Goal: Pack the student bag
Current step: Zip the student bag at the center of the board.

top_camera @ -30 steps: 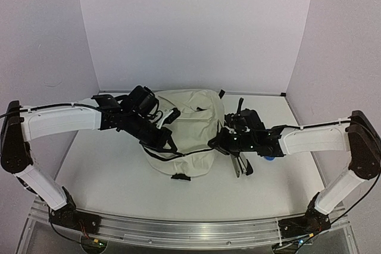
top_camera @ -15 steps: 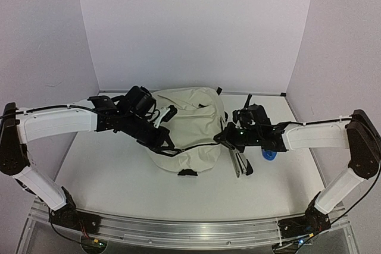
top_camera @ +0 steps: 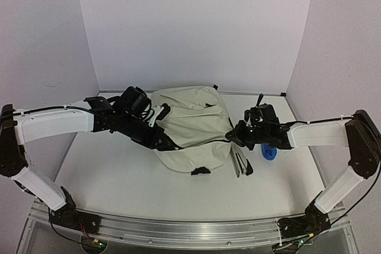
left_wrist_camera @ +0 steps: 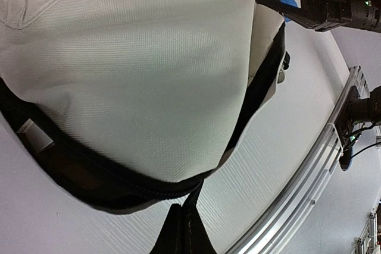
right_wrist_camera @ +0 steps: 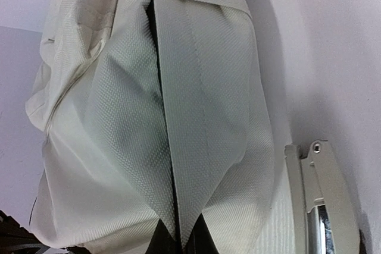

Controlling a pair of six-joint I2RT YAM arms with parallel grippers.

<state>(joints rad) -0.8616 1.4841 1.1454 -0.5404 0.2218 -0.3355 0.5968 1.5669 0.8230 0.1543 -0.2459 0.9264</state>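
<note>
- Top external view: the student bag (top_camera: 193, 124), cream with black trim, lies bunched on the middle of the bench (top_camera: 113, 176), between the two arms.
- The left end effector (top_camera: 166, 143) meets the bag's near left edge. The right end effector (top_camera: 234, 137) meets its right side. A black zipper line runs across the fabric between them.
- Left wrist view: the dark fingers (left_wrist_camera: 175, 236) are pressed together, pinching the black zipper edge at the bag's rim. Cream cloth fills most of the view above them.
- Right wrist view: the fingers (right_wrist_camera: 159, 243) are closed on a fold of cream fabric right beside a dark seam.
- A blue object (top_camera: 268, 153) sits on the bench just beside the right wrist, partly hidden; I cannot tell what it is.
- A grey metal piece (top_camera: 239, 165) lies on the bench near the bag's near right corner.
</note>
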